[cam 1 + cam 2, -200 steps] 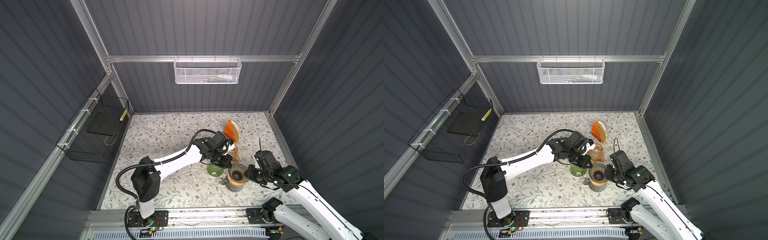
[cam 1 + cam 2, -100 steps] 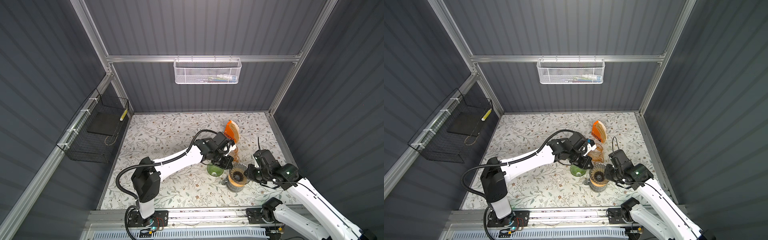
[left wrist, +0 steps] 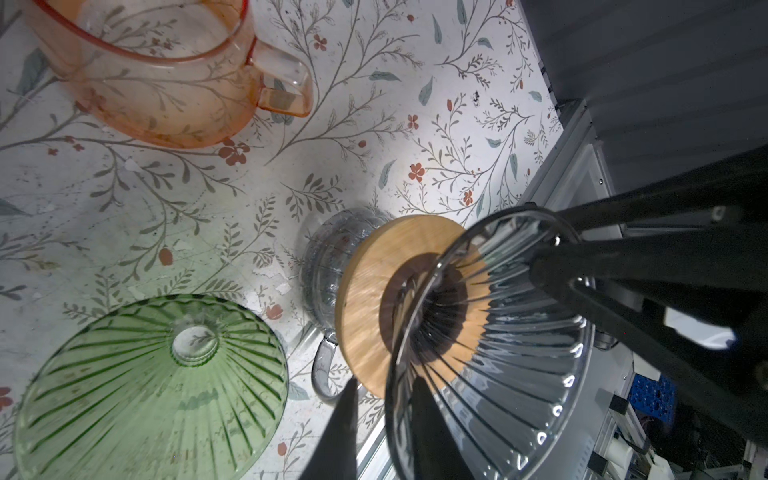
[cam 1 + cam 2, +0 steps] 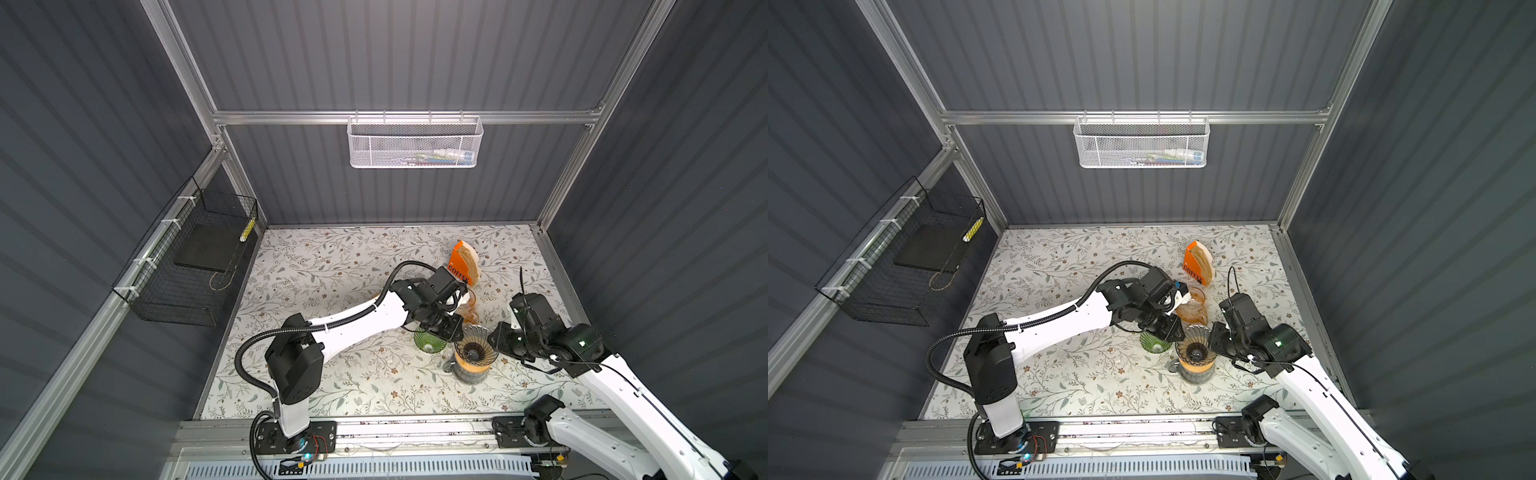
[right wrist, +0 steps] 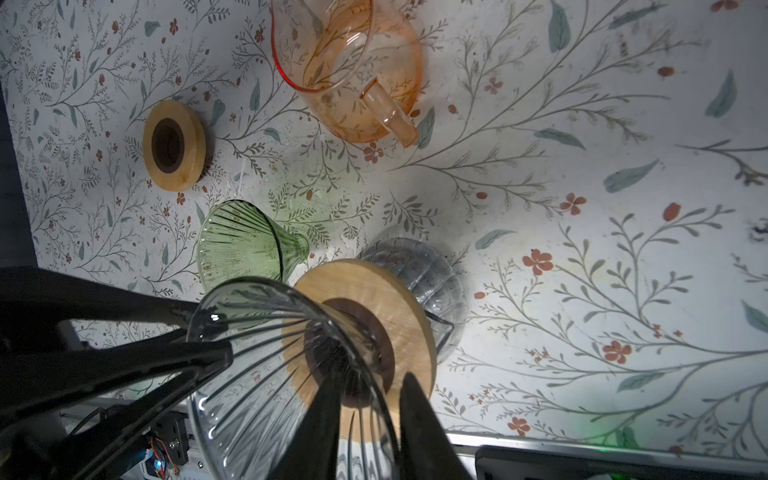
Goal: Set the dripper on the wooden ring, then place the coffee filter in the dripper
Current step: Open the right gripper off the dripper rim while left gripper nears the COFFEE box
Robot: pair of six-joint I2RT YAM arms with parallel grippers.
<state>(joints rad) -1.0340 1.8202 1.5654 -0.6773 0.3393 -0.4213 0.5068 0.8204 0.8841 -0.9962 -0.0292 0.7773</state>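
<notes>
A: State of the left claw (image 3: 384, 382)?
B: Parted a bit, one finger either side of the rim of the clear dripper (image 3: 498, 332). The desk (image 3: 374, 104) shows between the outer finger and the glass, so not clamped.
A: And the right claw (image 5: 372, 380)?
B: Same, on the opposite side of the rim. Parted, one finger inside the cone and one outside, no squeeze on the glass.
A: What's under it?
B: A wooden ring (image 3: 374, 270), sitting on a ribbed glass jug (image 3: 324, 257). It stands upright on the desk, front and right of centre in both top views.
A: Neighbours?
B: A green dripper (image 3: 153, 374) just beside the glass jug, on the left arm's side. An orange jug (image 3: 158, 83) farther back, apart from both. A second wooden ring (image 5: 174, 145) lies flat on the desk past the green dripper, seen in the right wrist view.
A: And the coffee filters (image 4: 471, 259)?
B: Pale brown paper stack standing in the orange pack (image 4: 457, 266) marked COFFEE. That's toward the back of the desk behind the orange jug, well apart from the clear dripper.
</notes>
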